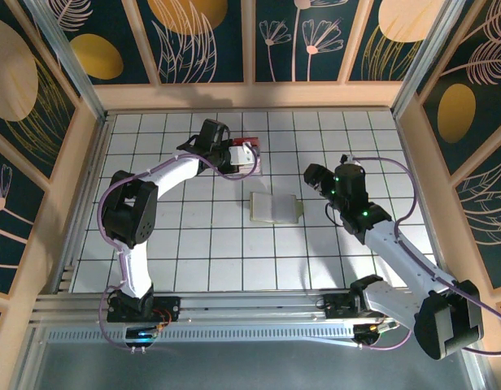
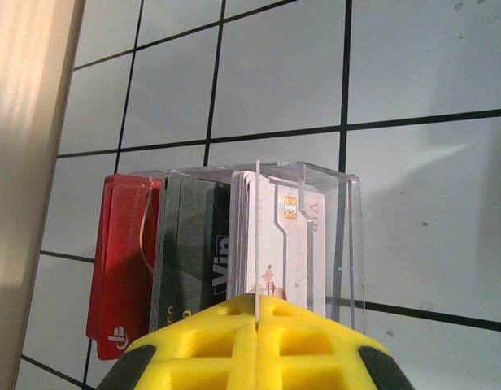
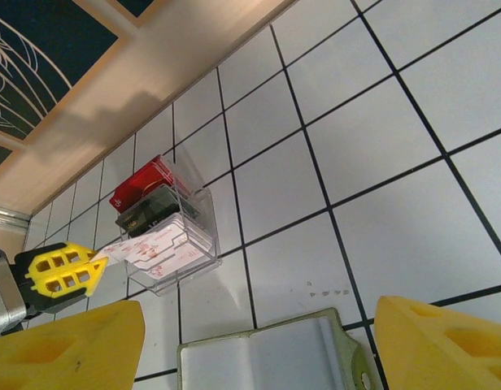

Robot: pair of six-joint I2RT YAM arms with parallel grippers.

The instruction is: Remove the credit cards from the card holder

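The card holder (image 1: 275,207) lies open and flat mid-table, pale inside with an olive-green rim (image 3: 336,315). Its visible pockets look bare. My right gripper (image 3: 259,345) hovers well above the table, open, with nothing between the yellow fingers (image 3: 71,345); from above it (image 1: 317,180) sits at the holder's right. Credit cards, red (image 2: 120,260), dark (image 2: 189,252) and white (image 2: 287,244), stand in a small clear box (image 1: 245,154). My left gripper (image 2: 256,313) is shut on one thin white card, seen edge-on, reaching in among the box's white cards (image 3: 165,244).
The clear box (image 3: 200,213) stands near the far wooden wall (image 1: 250,96). White tiled floor (image 1: 234,252) lies open in front of the holder. Wooden side walls (image 1: 67,195) bound the table left and right.
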